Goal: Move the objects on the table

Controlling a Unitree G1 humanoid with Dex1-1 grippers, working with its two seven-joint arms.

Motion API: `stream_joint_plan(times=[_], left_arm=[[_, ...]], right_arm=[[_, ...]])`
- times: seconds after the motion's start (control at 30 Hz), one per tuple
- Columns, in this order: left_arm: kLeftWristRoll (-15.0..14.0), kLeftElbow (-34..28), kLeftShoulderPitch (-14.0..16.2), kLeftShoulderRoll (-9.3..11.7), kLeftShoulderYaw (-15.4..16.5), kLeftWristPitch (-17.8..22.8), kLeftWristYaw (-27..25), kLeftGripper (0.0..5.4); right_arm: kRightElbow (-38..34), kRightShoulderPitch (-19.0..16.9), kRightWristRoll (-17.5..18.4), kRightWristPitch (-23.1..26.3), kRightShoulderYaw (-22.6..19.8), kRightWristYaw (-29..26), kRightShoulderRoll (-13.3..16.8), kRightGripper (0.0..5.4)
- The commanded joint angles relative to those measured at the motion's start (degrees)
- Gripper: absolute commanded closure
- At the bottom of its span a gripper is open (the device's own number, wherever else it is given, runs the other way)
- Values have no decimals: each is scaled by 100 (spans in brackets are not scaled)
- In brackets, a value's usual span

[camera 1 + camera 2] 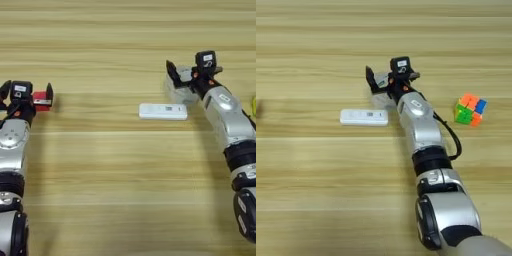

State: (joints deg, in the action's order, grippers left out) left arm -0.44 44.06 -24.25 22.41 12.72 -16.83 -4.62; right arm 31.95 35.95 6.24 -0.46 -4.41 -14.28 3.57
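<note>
My left gripper stands open at the left edge of the table. The small red cube lies on the table below it. My right gripper is open at the far middle, its fingers spread over the clear tape roll. The arm partly hides the roll, and I cannot tell whether a finger touches it. The flat white bar lies just left of the right arm. The multicoloured puzzle cube sits to the arm's right.
The right arm stretches from the near edge up across the middle of the table. The left arm runs along the left edge.
</note>
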Motion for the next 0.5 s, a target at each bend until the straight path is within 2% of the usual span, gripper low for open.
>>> stream_joint_plan(times=[0.03, 0.27, 0.5], left_arm=[[-90, 7, -42, -34, 3, -69, -46, 0], [-110, -41, -20, -86, -36, -104, -188, 0], [-266, 12, -33, -171, -65, 27, -509, 0]], right_arm=[[-119, -56, 54, 120, 44, -40, -30, 4], [-186, -103, 70, 108, 83, -64, -35, 4], [-319, -157, 107, 146, 105, -94, -45, 4]])
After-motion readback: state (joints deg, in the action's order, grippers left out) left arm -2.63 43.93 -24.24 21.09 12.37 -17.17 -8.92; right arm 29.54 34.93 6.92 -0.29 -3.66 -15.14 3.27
